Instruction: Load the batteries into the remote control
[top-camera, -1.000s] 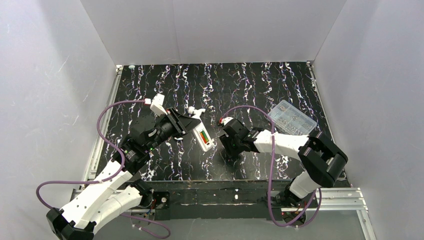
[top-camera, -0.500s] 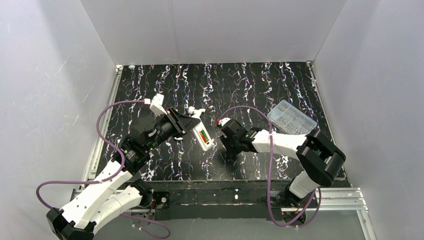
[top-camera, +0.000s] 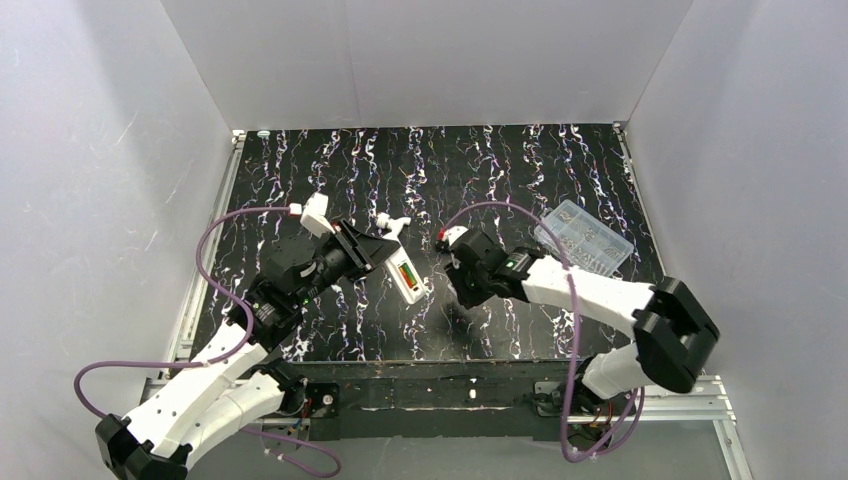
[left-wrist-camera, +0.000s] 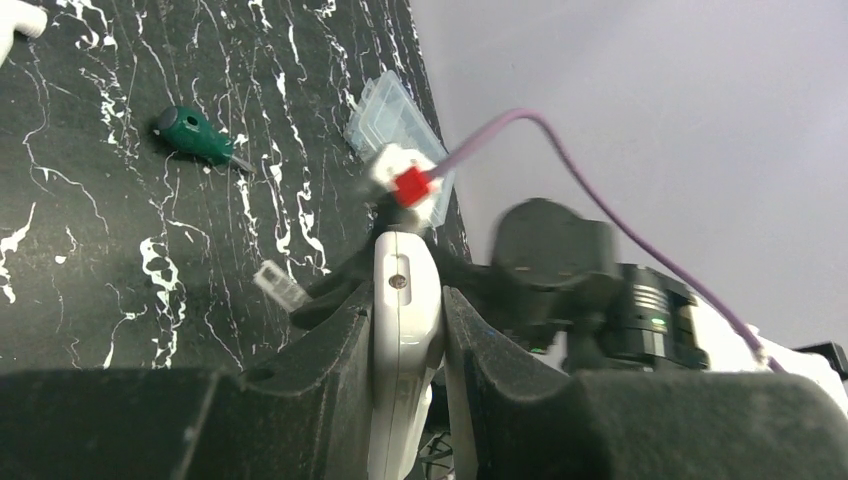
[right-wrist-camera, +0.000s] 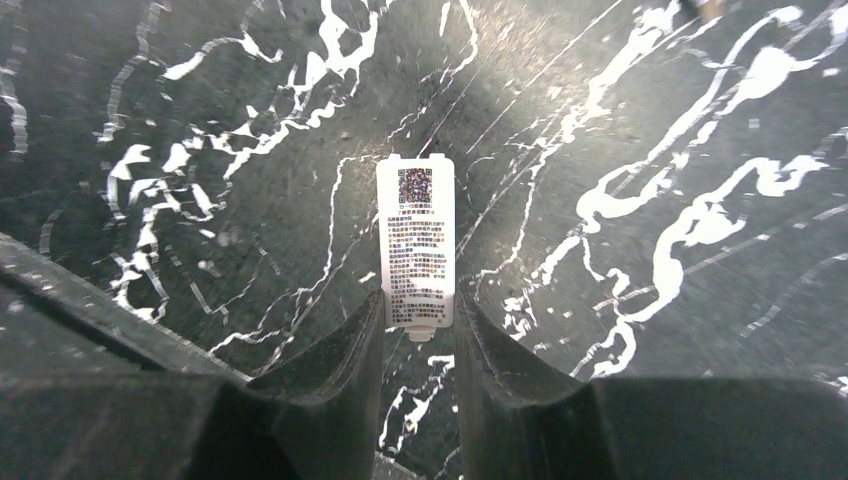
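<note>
My left gripper (top-camera: 385, 258) is shut on the remote control (top-camera: 405, 278), a slim white bar held off the table with its battery bay facing up. Red-orange batteries (top-camera: 404, 271) show inside that bay. In the left wrist view the remote (left-wrist-camera: 405, 300) stands edge-on, clamped between the two black pads. My right gripper (top-camera: 462, 290) hangs low over the table just right of the remote. Its fingertips (right-wrist-camera: 365, 325) press both sides of the near end of a small white cover plate (right-wrist-camera: 416, 235) with a printed label, which is held up off the black surface.
A clear plastic compartment box (top-camera: 583, 237) sits at the back right. A green-handled screwdriver (left-wrist-camera: 192, 135) lies on the table beyond the remote, and a small white piece (top-camera: 392, 222) lies behind it. White walls close in three sides.
The right jaws have narrowed onto the cover plate, and the right arm's elbow has swung out to the right. The left arm holds the remote almost still.
</note>
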